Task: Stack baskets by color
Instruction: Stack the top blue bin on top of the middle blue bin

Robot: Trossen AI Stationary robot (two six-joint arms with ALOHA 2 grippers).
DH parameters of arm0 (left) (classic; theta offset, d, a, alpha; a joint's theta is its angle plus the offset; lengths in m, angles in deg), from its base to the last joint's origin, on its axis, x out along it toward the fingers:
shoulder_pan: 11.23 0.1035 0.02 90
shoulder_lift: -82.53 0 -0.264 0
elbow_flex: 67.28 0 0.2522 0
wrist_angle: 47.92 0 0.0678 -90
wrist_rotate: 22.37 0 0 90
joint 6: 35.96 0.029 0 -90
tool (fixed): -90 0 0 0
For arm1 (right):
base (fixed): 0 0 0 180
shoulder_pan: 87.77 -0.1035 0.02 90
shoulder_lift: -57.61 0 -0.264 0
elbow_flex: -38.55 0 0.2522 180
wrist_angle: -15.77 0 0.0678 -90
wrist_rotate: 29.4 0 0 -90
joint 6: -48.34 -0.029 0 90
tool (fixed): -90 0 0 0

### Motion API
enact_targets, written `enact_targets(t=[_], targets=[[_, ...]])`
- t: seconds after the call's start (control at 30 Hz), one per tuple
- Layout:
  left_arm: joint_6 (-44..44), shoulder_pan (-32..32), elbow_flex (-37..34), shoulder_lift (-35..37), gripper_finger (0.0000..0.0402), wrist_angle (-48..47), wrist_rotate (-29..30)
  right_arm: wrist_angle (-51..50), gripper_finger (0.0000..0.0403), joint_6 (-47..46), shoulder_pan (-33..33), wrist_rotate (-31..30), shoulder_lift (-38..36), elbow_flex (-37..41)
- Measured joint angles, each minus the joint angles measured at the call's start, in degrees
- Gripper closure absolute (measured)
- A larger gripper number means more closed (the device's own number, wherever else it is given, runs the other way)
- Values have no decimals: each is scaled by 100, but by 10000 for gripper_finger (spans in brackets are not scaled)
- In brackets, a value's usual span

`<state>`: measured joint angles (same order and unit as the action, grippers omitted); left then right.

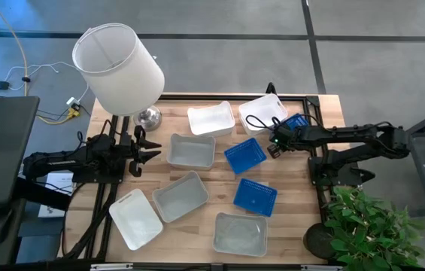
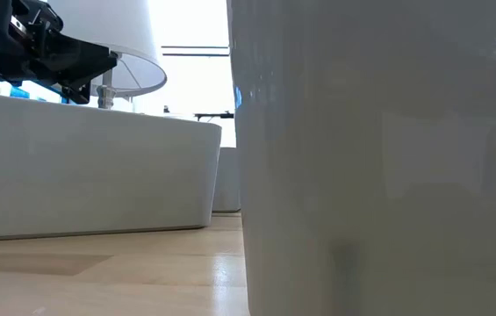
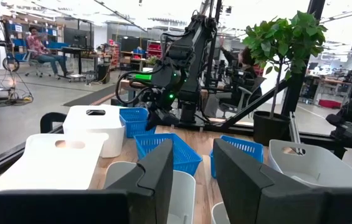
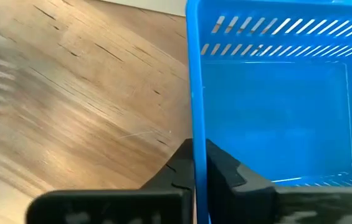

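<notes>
Nine baskets spread over the table (image 1: 302, 199), none stacked. Left gripper (image 1: 154, 147) parked at the left edge, part open, empty; pale grey basket (image 1: 192, 151) just ahead of its fingers. Further right, right gripper (image 4: 195, 163) clamped tight on the thin rim of a blue basket (image 1: 245, 155), wall pinched between the fingers. Judged light, stiff, slightly flexing mesh plastic; rim grip adequate, tilt likely on lifting. Second blue basket (image 1: 255, 196) near, third (image 1: 296, 121) further off.

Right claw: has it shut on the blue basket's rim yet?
Shut. In the right wrist view the right claw pinches the side wall of the blue basket, one finger outside, the other inside.
</notes>
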<state>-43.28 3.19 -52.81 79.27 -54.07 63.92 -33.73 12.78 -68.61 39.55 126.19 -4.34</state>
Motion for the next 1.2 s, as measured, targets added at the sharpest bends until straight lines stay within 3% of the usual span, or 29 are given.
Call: enact_targets(t=[0.37,0.7,0.97,1.2], targets=[[0,1,0,0,300,0,7,-325,402,-48,-67,-18,-402,-118],[-2,2,0,0,300,-2,7,-2391,403,-146,-1069,-1039,-675,-1939],[0,2,0,0,300,-2,7,-1743,403,1007,-1907,-829,-585,-2506],[-2,0,0,0,300,-2,0,-1763,403,-406,-2358,-540,12,-3181]])
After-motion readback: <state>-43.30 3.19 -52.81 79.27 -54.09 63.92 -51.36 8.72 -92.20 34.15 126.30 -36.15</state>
